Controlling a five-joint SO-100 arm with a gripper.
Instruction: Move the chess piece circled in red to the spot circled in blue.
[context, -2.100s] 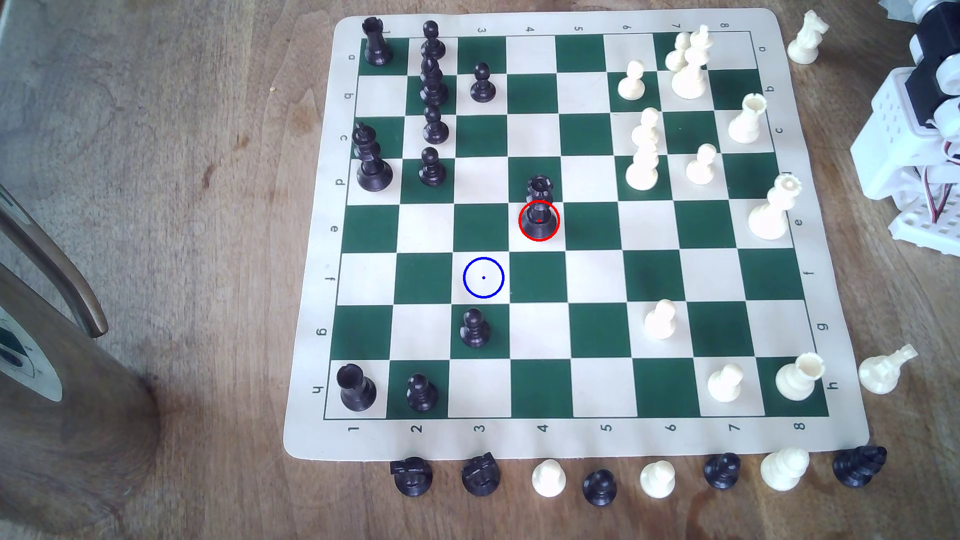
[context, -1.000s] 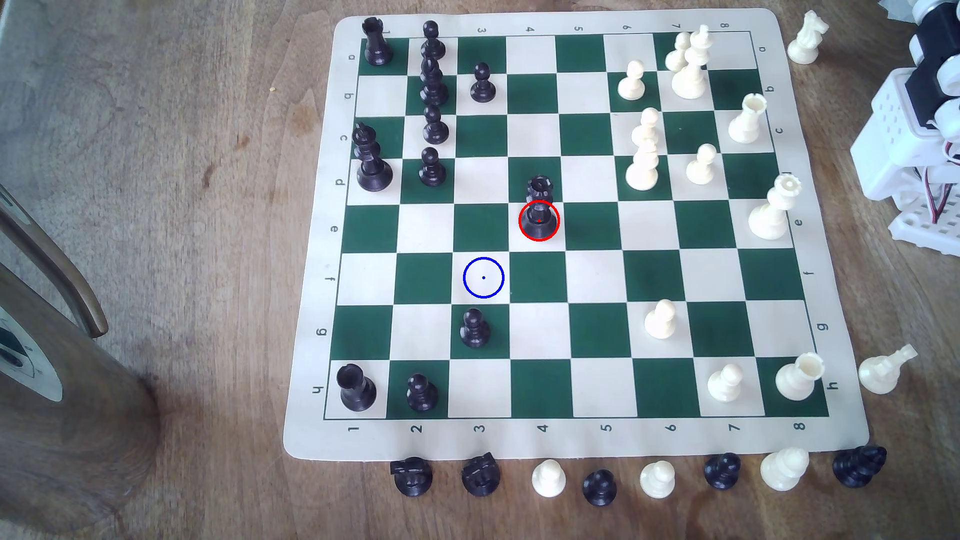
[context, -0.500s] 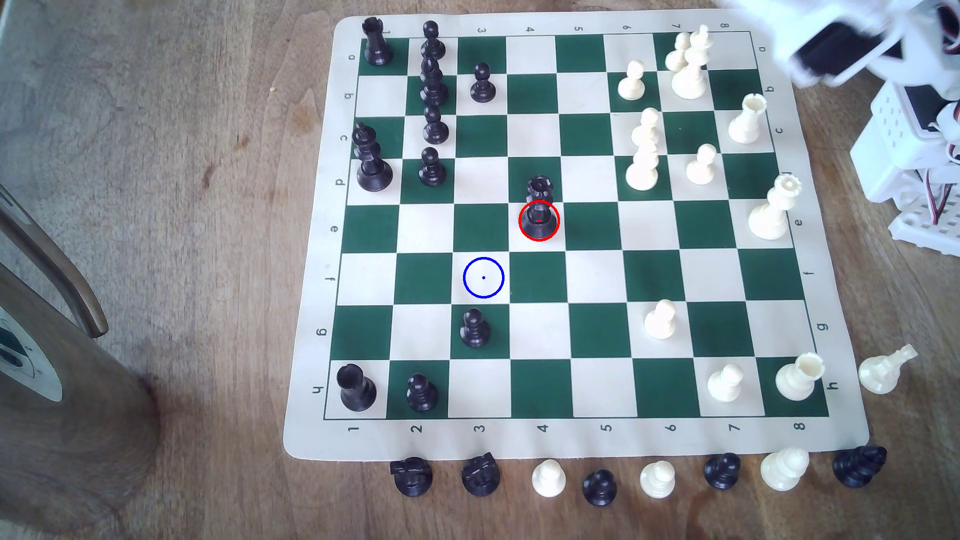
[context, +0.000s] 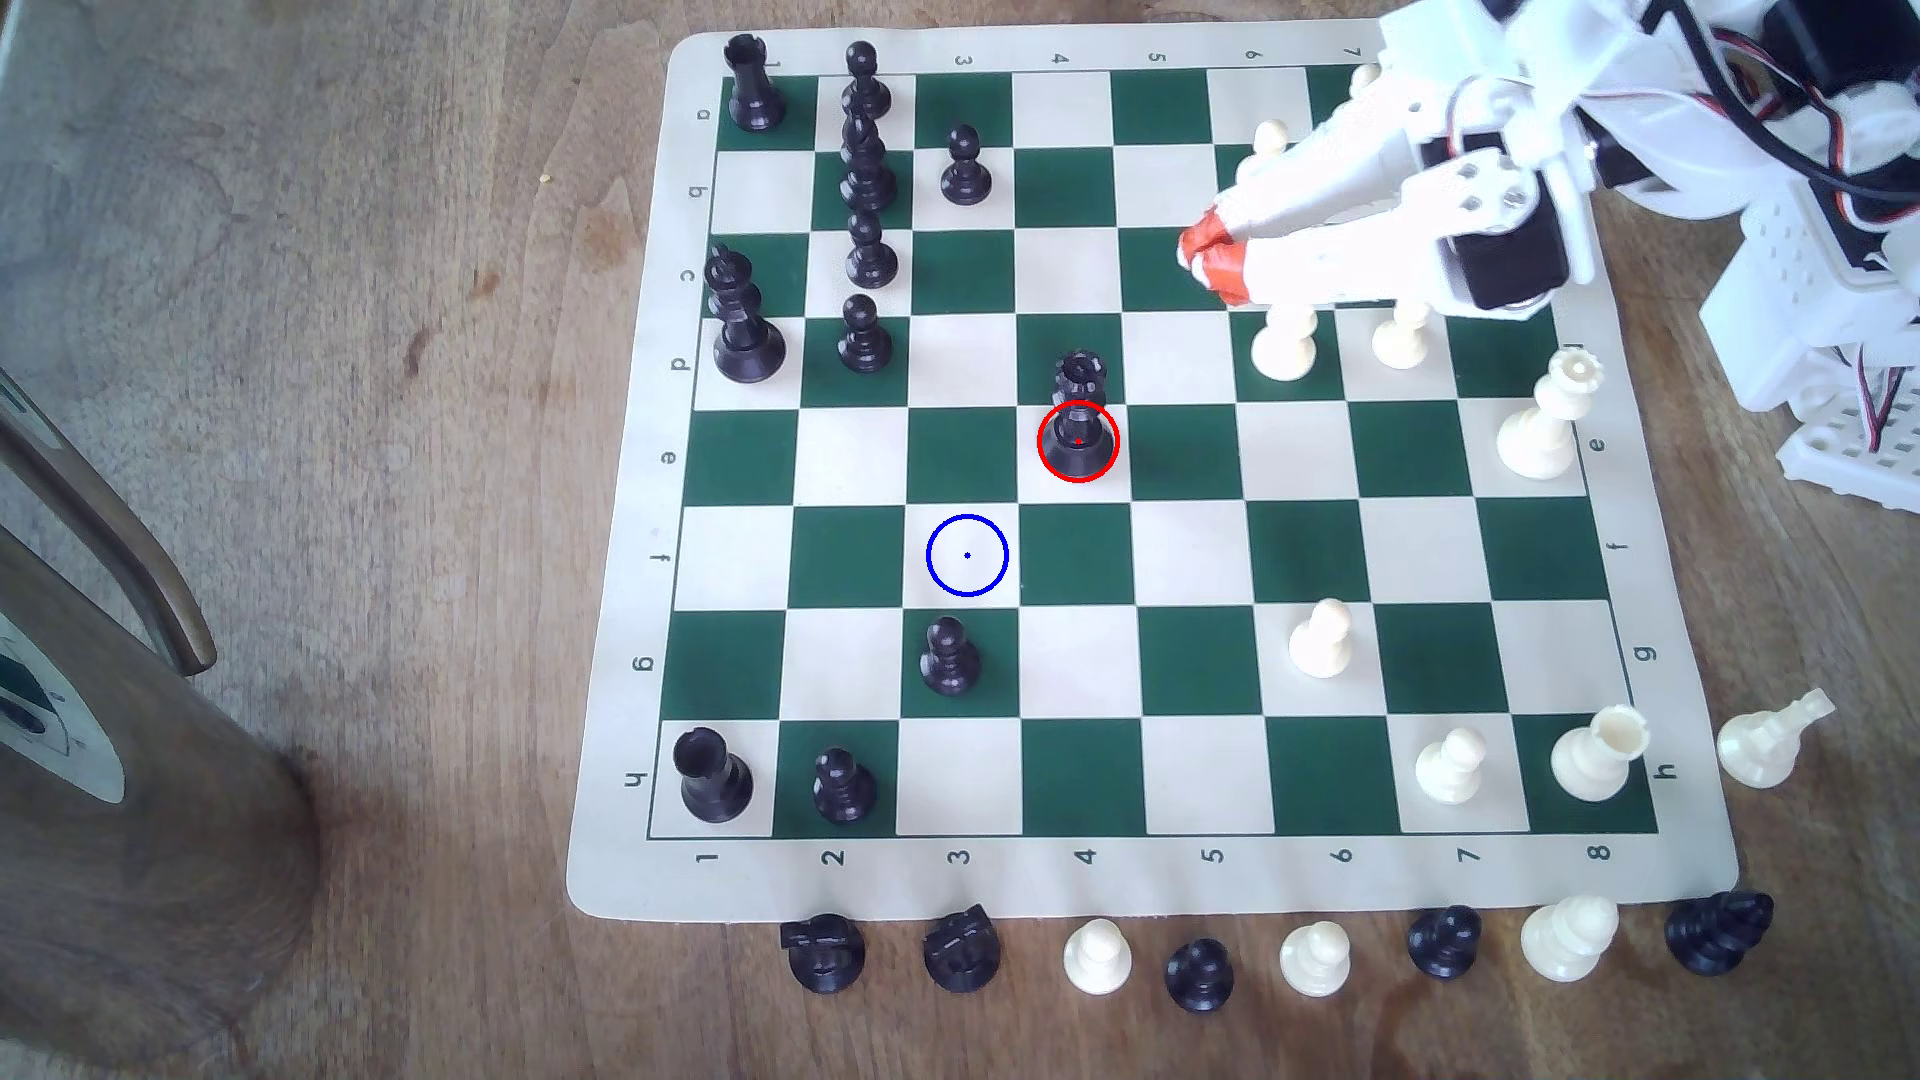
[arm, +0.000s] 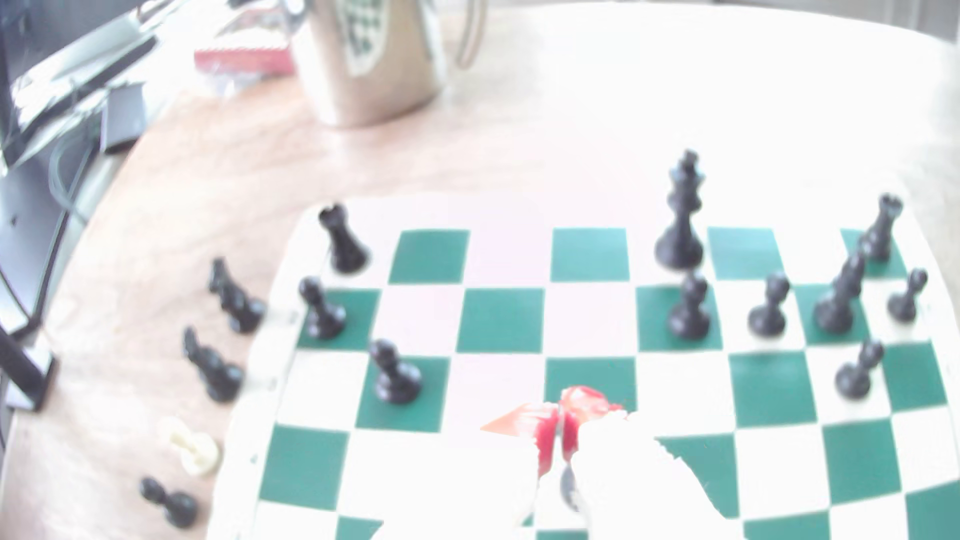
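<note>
Now carry your gripper (context: 1205, 254), its red tips pressed together, to the black queen (context: 1078, 415); spread them above its coronet.

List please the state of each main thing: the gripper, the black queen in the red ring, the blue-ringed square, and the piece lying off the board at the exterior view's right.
gripper: fingers closed, empty, above the board.
black queen: upright, untouched.
blue-ringed square: free.
white piece: tipped over on the table.
</note>
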